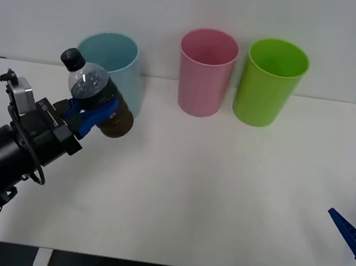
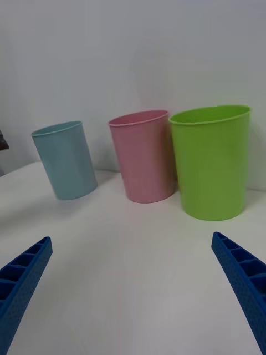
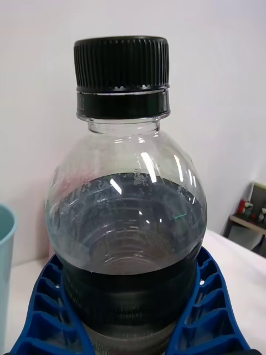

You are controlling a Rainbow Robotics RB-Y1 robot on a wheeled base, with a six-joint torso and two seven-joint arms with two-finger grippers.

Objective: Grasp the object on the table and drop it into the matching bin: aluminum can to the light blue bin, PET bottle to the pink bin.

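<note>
My left tool (image 1: 92,114) covers the PET bottle's (image 1: 97,99) middle; at nine o'clock, the light blue bin (image 3: 5,277) is cropped.

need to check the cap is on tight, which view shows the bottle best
The left wrist view: the PET bottle sits close up, black cap sharp, gripped in the left hand. The front view shows it small and tilted; the right wrist view faces the bins.
</note>
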